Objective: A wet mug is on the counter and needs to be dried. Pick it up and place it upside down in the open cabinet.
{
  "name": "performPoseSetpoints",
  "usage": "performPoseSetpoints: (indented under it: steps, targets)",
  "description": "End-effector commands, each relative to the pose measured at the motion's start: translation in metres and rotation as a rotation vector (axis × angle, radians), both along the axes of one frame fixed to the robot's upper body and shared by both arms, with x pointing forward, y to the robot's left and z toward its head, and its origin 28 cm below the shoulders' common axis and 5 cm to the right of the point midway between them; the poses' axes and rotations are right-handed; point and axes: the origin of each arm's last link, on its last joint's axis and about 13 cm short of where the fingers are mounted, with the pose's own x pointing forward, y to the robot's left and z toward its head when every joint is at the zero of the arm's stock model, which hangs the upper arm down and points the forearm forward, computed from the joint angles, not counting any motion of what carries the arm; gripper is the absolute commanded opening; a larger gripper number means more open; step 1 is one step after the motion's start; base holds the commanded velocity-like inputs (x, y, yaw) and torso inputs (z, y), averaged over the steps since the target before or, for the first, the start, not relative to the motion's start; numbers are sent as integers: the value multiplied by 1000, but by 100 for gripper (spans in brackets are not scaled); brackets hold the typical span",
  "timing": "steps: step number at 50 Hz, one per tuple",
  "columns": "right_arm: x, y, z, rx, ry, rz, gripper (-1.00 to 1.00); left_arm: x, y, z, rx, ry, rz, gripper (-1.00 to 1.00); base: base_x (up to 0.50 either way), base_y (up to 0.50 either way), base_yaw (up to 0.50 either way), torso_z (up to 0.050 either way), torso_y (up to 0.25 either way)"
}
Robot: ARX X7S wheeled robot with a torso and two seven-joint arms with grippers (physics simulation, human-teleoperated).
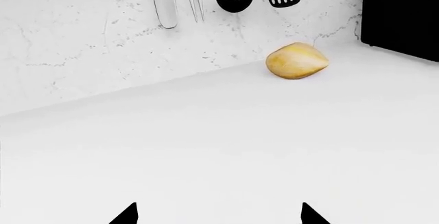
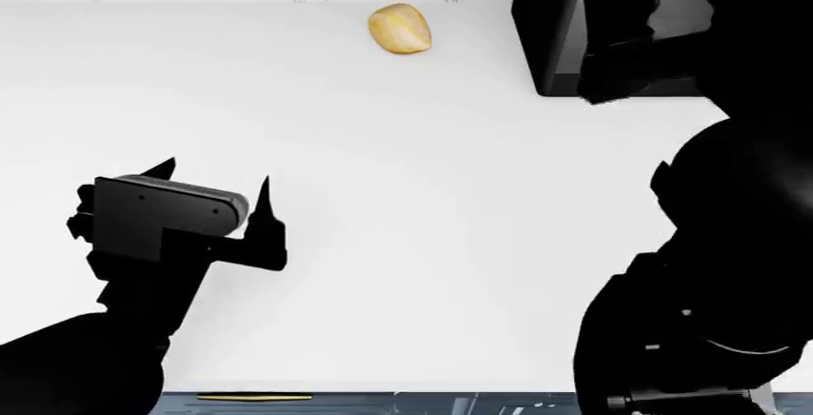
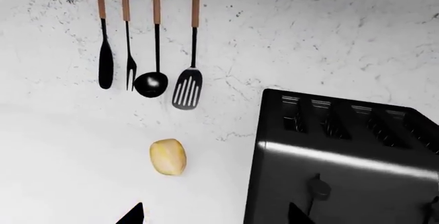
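Observation:
The mug is out of view in all three views, and so is the cabinet. The white counter (image 2: 445, 196) fills the head view. My left gripper (image 2: 216, 175) hovers over its left part, open, with nothing between its fingertips; the left wrist view shows the left gripper (image 1: 219, 215) spread wide above bare counter (image 1: 219, 147). My right gripper (image 3: 216, 216) is open and empty too. It is held high near the back wall, one fingertip (image 3: 299, 215) showing in front of the toaster.
A yellow lemon-like lump (image 2: 399, 29) lies on the counter by the back wall. To its right stands a black toaster (image 3: 343, 167), partly covered by my right arm (image 2: 737, 244) in the head view. Several utensils (image 3: 151, 54) hang on the marble wall.

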Motion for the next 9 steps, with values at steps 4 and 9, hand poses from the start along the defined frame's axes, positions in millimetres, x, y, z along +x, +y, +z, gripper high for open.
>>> performPoseSetpoints:
  steps: [4, 9]
  targets:
    - [-19, -1, -50, 8, 8, 30, 100, -6, -1, 1, -18, 6, 3, 100, 0, 0, 0, 0, 0]
    - [-31, -4, -67, 31, -16, 63, 100, 37, -3, -9, -80, 180, -37, 100, 0, 0, 0, 0, 0]
